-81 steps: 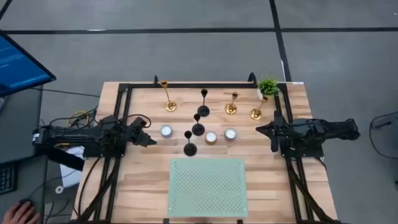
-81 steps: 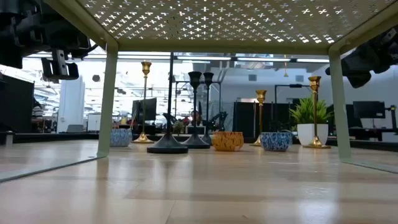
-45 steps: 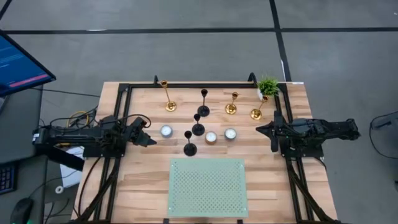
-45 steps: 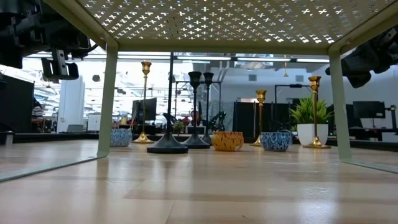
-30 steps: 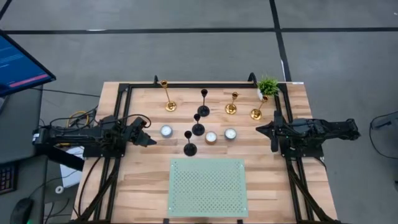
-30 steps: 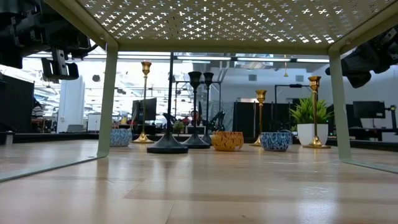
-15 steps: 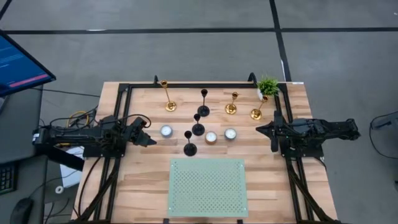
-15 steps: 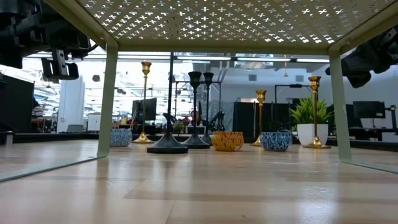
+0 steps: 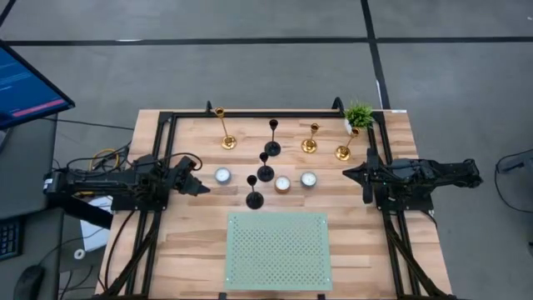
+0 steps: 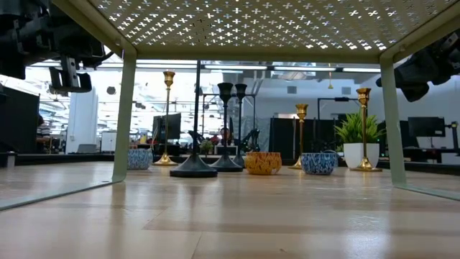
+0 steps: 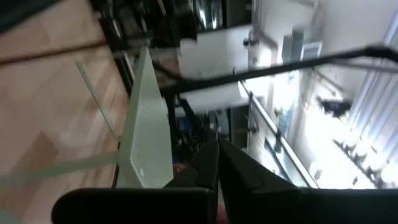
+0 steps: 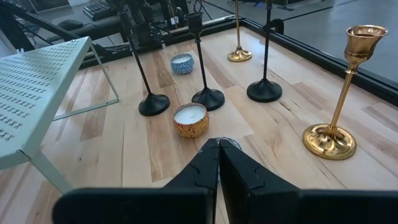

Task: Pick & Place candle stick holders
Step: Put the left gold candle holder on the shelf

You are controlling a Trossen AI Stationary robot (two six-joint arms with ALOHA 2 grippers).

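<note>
Overhead arrangement. Three gold candle stick holders [image 9: 222, 127] [image 9: 311, 136] [image 9: 345, 147] and three black candle stick holders [image 9: 272, 136] [image 9: 265, 165] [image 9: 254, 192] stand upright along the table's [image 9: 191, 250] far half, the black ones nearer its centre. The left gripper [image 9: 202, 188] waits at the left edge, fingers closed and empty; the right gripper [image 9: 348, 173] waits at the right edge, likewise closed and empty.
</note>
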